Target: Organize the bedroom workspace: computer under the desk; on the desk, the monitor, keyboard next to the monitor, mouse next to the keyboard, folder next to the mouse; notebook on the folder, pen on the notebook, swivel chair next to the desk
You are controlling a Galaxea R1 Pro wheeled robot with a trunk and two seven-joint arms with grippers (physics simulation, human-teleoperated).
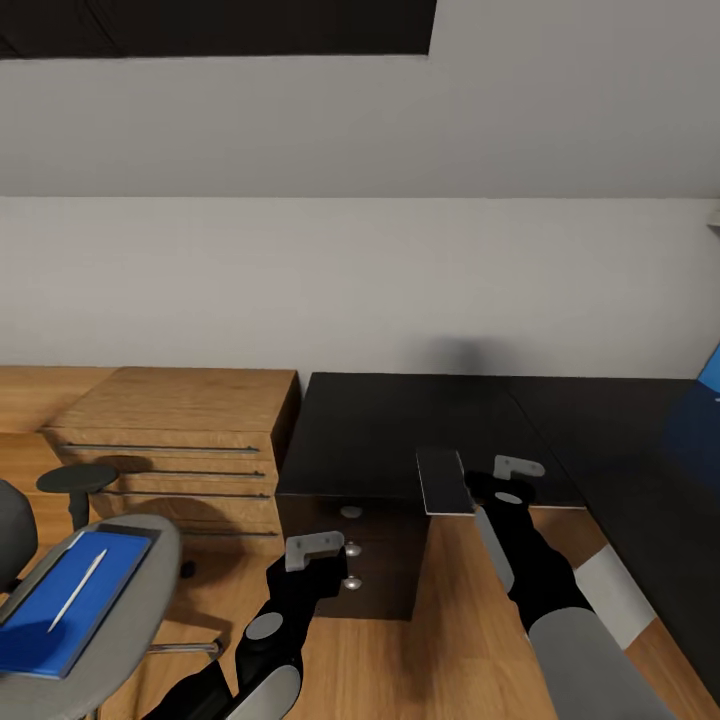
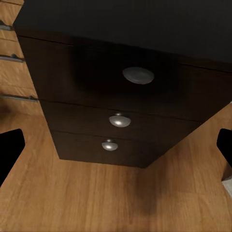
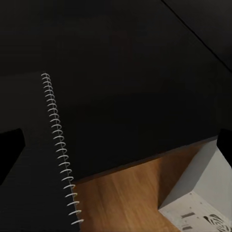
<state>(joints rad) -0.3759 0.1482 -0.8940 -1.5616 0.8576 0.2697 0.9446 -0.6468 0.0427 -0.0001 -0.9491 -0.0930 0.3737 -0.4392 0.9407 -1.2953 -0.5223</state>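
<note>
Overhanging desk (image 1: 400, 440) edge, notebook (image 1: 443, 481) beside right hand (image 1: 500, 478)

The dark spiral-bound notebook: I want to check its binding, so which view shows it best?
The right wrist view: the dark spiral-bound notebook is close, its wire coil plain, over the black desk. The head view shows it small beside the right gripper, coil unreadable.

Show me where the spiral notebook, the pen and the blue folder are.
spiral notebook (image 3: 34, 159): right wrist view, on its dark cover.
pen (image 1: 78, 590): head view, on its shaft.
blue folder (image 1: 45, 625): head view, on its cover.
</note>
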